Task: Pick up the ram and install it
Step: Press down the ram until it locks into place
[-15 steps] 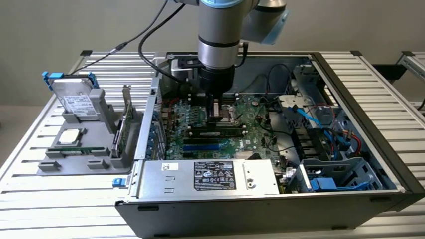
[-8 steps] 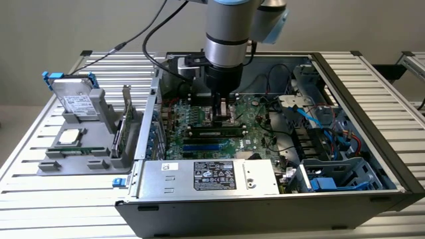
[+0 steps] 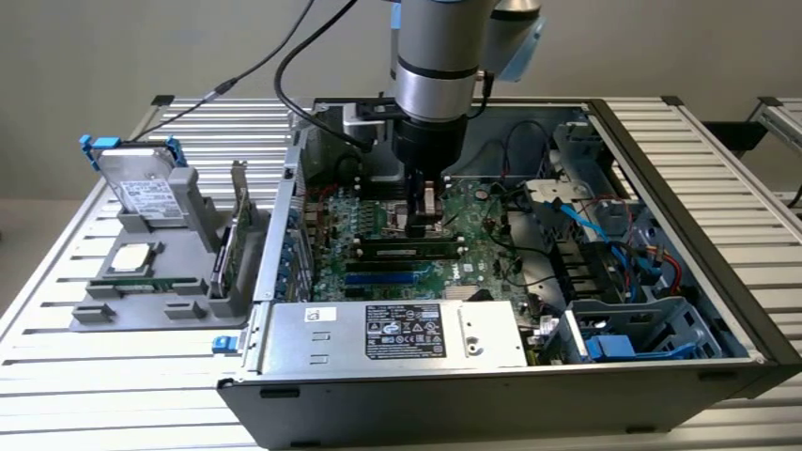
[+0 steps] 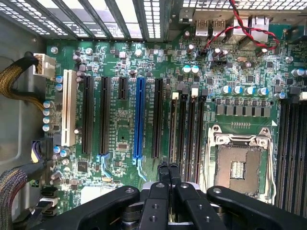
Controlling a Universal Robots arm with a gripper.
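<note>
The ram (image 3: 404,250), a thin dark-green stick, stands on edge in a black memory slot on the motherboard (image 3: 363,221) inside the open computer case. My gripper (image 3: 424,230) hangs straight down over the stick, slightly toward the exterior view's right of its middle. I cannot tell whether the tips touch its top edge. In the wrist view the gripper (image 4: 168,167) is shut, its black fingertips (image 4: 163,168) nearly together with nothing showing between them. They sit over the row of memory slots (image 4: 184,129) beside the socket.
A power supply box (image 3: 401,329) fills the case's near side. Blue and red cables (image 3: 614,235) and a drive cage (image 3: 626,329) crowd the exterior view's right. A grey fixture (image 3: 150,305) outside the case holds a hard drive (image 3: 145,188) and an expansion card (image 3: 232,240). The CPU socket (image 4: 237,165) lies open.
</note>
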